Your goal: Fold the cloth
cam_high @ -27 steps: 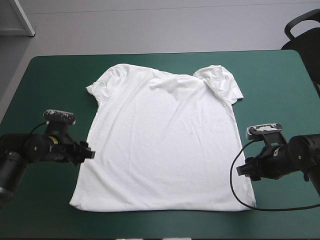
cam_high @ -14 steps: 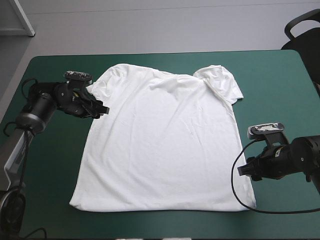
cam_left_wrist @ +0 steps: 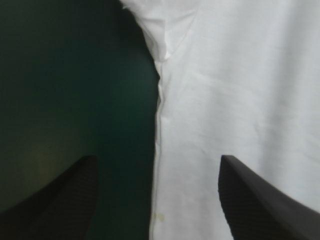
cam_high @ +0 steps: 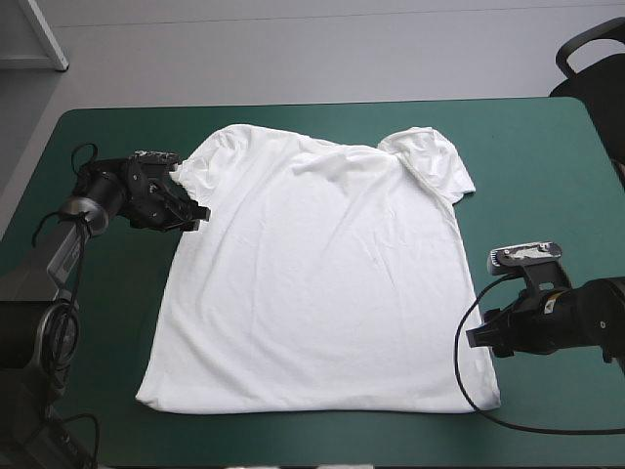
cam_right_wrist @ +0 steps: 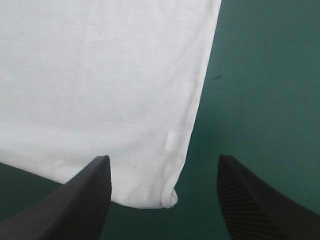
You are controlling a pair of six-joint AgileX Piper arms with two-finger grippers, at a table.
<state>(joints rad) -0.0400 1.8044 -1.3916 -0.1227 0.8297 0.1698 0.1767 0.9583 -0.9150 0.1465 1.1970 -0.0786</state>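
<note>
Both T-shirt [cam_high: 312,283] sleeves, high view only

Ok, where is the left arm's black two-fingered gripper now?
High view, left side: the left gripper is open, straddling the side edge of the white short-sleeved T-shirt by the sleeve.

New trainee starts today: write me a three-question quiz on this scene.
1. True or false: the T-shirt lies spread flat on the teal-green cover.
2. The left gripper has one finger on either side of the shirt's: A collar; B side edge; C bottom hem.
3. Fill in: the right gripper has its fingers ____, with the shirt's near hem corner between them.
Key: 1 true; 2 B; 3 open.
</note>
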